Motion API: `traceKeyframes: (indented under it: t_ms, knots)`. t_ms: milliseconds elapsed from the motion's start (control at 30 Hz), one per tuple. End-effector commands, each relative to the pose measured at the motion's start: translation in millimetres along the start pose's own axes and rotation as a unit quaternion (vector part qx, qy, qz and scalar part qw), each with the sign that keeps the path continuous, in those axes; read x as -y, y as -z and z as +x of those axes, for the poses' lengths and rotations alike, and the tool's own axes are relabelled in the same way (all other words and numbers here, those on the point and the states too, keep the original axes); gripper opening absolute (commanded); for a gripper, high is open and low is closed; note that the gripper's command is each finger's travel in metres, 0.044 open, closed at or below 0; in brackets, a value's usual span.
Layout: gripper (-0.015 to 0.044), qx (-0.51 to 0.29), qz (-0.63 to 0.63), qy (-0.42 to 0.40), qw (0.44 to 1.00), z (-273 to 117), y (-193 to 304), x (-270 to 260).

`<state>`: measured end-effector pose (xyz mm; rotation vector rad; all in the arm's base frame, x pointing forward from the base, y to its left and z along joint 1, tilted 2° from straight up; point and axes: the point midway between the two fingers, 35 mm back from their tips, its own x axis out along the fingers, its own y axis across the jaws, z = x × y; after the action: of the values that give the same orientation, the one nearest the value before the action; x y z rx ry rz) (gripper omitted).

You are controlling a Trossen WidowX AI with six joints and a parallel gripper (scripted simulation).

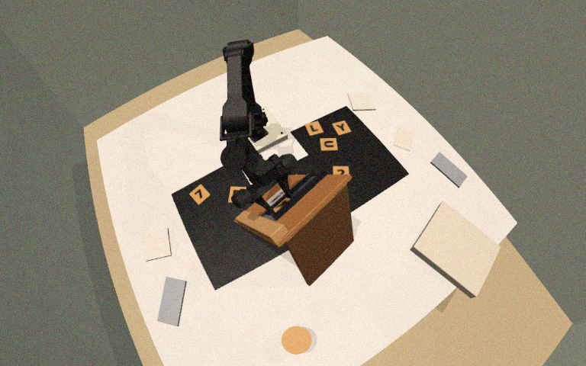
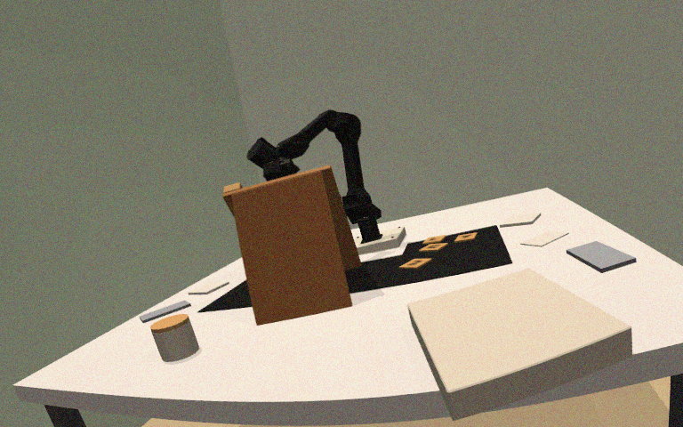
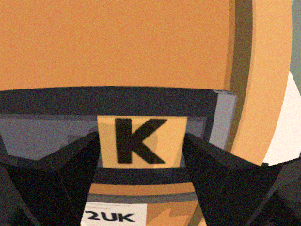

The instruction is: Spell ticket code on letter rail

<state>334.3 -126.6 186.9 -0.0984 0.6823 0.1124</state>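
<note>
My gripper is shut on the K tile, which stands upright-reading in the dark rail of the wooden board. A short gap, with a fingertip at it, lies between K and the rail's grey right end stop. The ticket below reads 2UK. On the black mat lie tiles L, Y, U, 2 partly behind the board, 7, and one tile mostly hidden by the arm.
A round orange-topped can stands in front of the board. A large cream block overhangs the counter edge. Flat grey blocks and thin pale pieces lie around the mat.
</note>
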Motion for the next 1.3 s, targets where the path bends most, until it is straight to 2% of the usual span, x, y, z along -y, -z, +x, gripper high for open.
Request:
traceKeyframes:
  t_ms: [0, 267, 633, 1267]
  knots:
    - [0.0, 0.001, -0.003, -0.003, 1.0, 0, -1, 4]
    - [0.0, 0.001, -0.003, -0.003, 1.0, 0, -1, 8]
    - [0.0289, 0.001, -0.003, -0.002, 1.0, -4, 0, 7]
    - [0.0295, 0.0, -0.003, -0.003, 1.0, -20, 0, 8]
